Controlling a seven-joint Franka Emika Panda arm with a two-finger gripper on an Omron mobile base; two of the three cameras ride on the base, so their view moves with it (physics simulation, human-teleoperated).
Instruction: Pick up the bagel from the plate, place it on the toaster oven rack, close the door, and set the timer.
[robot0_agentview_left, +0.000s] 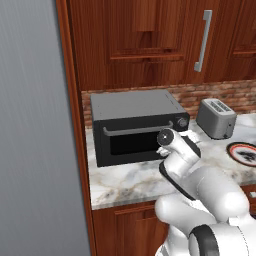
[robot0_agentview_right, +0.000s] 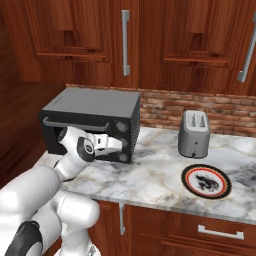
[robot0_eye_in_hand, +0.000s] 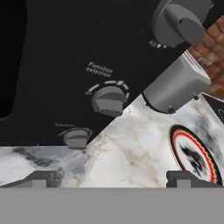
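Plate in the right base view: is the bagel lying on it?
No. The plate on the marble counter shows only its red rim and dark-patterned pale centre, with no bagel on it.

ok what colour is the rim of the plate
Red, on the round flat plate with dark band; clearest in the right base view.

1. Brown wooden wall cabinets (robot0_agentview_right: 75, 35) with silver bar handles (robot0_agentview_left: 203, 41).
2. Red brick backsplash (robot0_agentview_right: 220, 112).
3. White marble counter (robot0_agentview_right: 150, 175).
4. Grey panel (robot0_agentview_left: 30, 125) at left.

Silver two-slot toaster (robot0_agentview_right: 194, 133) upright, right of centre, against brick backsplash (robot0_agentview_right: 220, 112). Marble counter (robot0_agentview_right: 150, 175) spans lower middle. Brown wooden cabinets (robot0_agentview_right: 165, 40) with silver bar handles across top.
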